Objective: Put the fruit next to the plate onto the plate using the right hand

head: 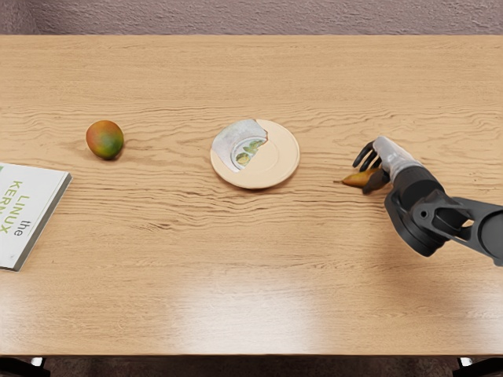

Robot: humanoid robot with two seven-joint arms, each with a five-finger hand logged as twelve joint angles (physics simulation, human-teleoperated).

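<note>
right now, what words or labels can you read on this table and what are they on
"the": on the book cover, printed sideways.
"LINUX": same cover, green letters.
"KER": same cover, the rest cut off at the picture's edge.
The plate shows no letters; nothing else carries text.

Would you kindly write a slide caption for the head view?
Right hand curled around a small yellow fruit on the table, right of the plate.
</note>
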